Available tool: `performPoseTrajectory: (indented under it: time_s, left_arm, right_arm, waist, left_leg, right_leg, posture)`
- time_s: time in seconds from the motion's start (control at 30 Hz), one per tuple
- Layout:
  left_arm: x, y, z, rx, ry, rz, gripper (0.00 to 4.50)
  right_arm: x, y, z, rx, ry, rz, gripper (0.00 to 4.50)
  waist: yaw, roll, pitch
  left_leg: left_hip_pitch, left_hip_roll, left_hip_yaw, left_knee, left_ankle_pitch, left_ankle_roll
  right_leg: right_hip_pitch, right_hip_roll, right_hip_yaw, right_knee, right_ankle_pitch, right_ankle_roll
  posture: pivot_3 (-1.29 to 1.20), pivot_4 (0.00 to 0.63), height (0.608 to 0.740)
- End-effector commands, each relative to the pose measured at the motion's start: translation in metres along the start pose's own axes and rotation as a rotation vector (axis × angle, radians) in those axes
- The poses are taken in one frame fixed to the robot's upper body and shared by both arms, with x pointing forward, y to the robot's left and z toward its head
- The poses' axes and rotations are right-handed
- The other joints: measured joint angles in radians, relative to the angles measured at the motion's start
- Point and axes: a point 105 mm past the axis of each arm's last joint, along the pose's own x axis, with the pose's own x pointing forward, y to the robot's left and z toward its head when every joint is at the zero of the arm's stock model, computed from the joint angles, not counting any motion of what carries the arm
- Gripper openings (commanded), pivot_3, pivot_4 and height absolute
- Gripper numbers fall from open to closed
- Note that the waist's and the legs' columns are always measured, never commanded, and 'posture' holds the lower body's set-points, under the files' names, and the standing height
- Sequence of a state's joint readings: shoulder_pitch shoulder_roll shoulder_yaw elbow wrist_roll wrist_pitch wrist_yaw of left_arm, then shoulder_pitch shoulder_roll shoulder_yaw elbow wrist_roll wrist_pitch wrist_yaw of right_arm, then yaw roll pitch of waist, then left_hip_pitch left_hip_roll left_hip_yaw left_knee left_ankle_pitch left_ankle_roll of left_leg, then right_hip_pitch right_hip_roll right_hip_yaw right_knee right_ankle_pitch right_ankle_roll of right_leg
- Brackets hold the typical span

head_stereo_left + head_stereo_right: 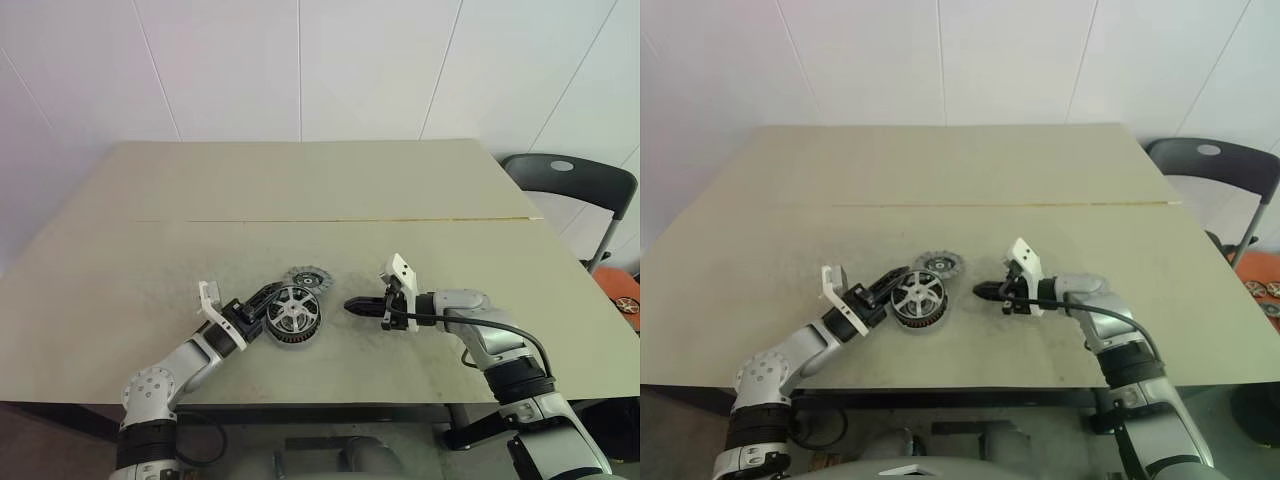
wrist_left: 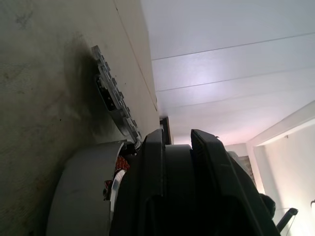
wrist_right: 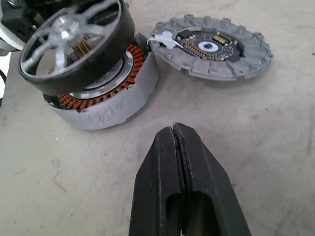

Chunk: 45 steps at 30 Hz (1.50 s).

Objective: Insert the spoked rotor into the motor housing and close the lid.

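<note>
You are working the insertion step: the spoked rotor (image 3: 74,42), a flat black ring-shaped wheel with shiny silver spokes and hub, is sitting tilted on top of the motor housing (image 3: 106,96), a round grey-walled disc with reddish-brown copper windings around a silvery centre, near the front middle of the beige table (image 1: 330,180). Your left gripper (image 1: 262,300) is reaching in from the left and is opening its black fingers at the rotor's rim. Your right gripper (image 3: 177,142) is hovering just to the right of the housing, its fingers pressed together and carrying nothing. The lid (image 3: 211,46), a dull silver-grey ribbed metal disc, is lying flat behind the housing, its edge touching or nearly touching the housing's wall.

By my reading, the rotor is not yet seated; one side is riding high. Your next move is calling for levelling it over the windings and pressing it down squarely, with the lid to follow.
</note>
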<state>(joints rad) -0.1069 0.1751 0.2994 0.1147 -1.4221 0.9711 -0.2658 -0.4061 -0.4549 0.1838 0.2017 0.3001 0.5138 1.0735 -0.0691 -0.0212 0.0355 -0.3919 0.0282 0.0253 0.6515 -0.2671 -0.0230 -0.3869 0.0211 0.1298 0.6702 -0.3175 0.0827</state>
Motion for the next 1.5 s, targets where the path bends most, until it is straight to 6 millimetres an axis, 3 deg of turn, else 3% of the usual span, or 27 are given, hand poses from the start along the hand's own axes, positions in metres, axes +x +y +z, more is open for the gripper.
performPoseTrajectory:
  time_s: [0.03,0.2,0.4,0.6,0.8,0.9,1.1,1.23,1.37,1.5]
  left_arm:
    - [0.001,0.0,-0.001,0.022,0.014,0.011,1.81]
    - [0.0,0.005,-0.002,0.059,0.034,0.055,3.43]
    - [0.001,-0.003,0.0,0.245,0.116,0.099,3.43]
    - [0.01,-0.02,-0.003,0.617,0.252,0.154,3.43]
    - [0.028,-0.057,-0.017,0.959,0.334,0.074,3.43]
    - [0.027,-0.059,-0.019,1.087,0.368,0.079,3.43]
    - [0.025,-0.056,-0.01,1.284,0.383,0.108,3.43]
    - [0.029,-0.061,0.006,1.45,0.266,0.064,3.43]
    - [0.03,-0.065,0.001,1.417,0.187,-0.052,2.51]
    - [0.03,-0.048,-0.013,1.432,0.214,-0.12,1.16]
  right_arm:
    - [-0.003,0.0,0.015,-0.039,-0.047,-0.004,0.0]
    - [-0.002,0.0,0.014,-0.041,-0.046,-0.008,0.0]
    - [-0.002,0.0,0.013,-0.042,-0.041,-0.008,0.0]
    - [0.0,0.0,0.012,-0.042,-0.04,-0.006,0.0]
    - [0.002,0.002,0.011,-0.04,-0.039,-0.003,0.0]
    - [0.002,0.002,0.011,-0.04,-0.04,-0.003,0.0]
    - [0.003,0.002,0.01,-0.04,-0.039,-0.004,0.0]
    - [0.004,0.002,0.011,-0.041,-0.039,-0.002,0.0]
    - [0.005,0.001,0.011,-0.042,-0.039,-0.002,0.0]
    - [0.005,0.001,0.01,-0.043,-0.038,-0.005,0.0]
  waist:
    - [0.0,0.0,0.0]
    - [0.001,0.0,-0.001]
    - [-0.001,0.0,-0.001]
    - [-0.001,0.0,-0.001]
    - [0.0,0.001,-0.001]
    - [0.0,0.001,-0.001]
    - [0.0,0.001,0.0]
    - [0.001,0.001,0.0]
    - [0.001,0.001,0.0]
    - [0.001,0.001,0.0]
  left_leg:
    - [0.0,0.0,0.0,0.0,0.0,0.0]
    - [0.001,0.0,0.0,0.001,0.0,0.0]
    - [0.002,-0.001,0.0,0.002,0.0,0.0]
    - [0.002,0.0,0.0,0.001,0.0,0.0]
    - [0.0,0.0,0.0,0.0,0.0,0.0]
    - [0.0,0.0,0.0,0.0,0.0,0.0]
    - [0.0,0.0,0.0,-0.001,0.0,0.0]
    - [0.0,0.001,0.001,-0.001,0.0,0.0]
    - [0.0,0.001,0.001,-0.001,0.0,0.0]
    - [0.0,0.001,0.001,-0.001,0.0,0.0]
  right_leg:
    - [0.0,0.0,0.0,0.0,0.0,0.0]
    - [0.002,0.0,0.0,0.0,0.0,0.0]
    - [0.003,0.0,0.0,0.0,0.0,0.0]
    - [0.002,0.0,0.0,0.0,0.0,0.0]
    - [0.001,0.0,0.0,0.0,0.0,0.0]
    - [0.0,0.0,0.0,0.0,0.0,0.0]
    - [0.0,0.0,0.0,0.0,0.0,0.0]
    - [0.0,-0.001,0.0,0.0,0.0,0.0]
    - [0.0,-0.001,0.001,0.0,0.0,0.0]
    - [0.0,-0.001,0.0,0.0,0.0,0.0]
  posture:
    - [0.0,0.0,0.74]
    - [0.0,0.0,0.74]
    - [0.0,0.0,0.74]
    - [0.0,0.0,0.74]
    - [0.0,0.0,0.74]
    - [0.0,0.0,0.74]
    - [0.0,0.0,0.74]
    - [0.0,0.0,0.74]
    - [0.0,0.0,0.74]
    - [0.0,0.0,0.74]
